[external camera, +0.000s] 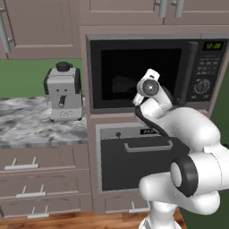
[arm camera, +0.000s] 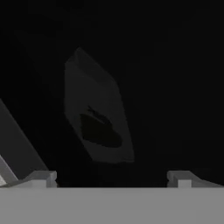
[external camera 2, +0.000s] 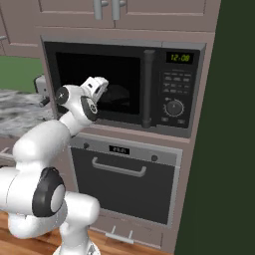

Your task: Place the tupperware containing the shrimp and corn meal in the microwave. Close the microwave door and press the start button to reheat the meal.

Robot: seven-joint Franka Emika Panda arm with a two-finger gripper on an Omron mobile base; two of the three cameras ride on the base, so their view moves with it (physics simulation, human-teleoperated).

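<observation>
Marbled grey counter (external camera: pixel 27 120) left of microwave (external camera 2: pixel 119 84); empty jaws spread at its door.

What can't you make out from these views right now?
- Shrimp and corn: hand view shows the tupperware as a dim shape through dark glass; contents unreadable.
- Microwave button labels: too small in both base views.
- Pincer: the wrist partly hides it in both base views.
</observation>
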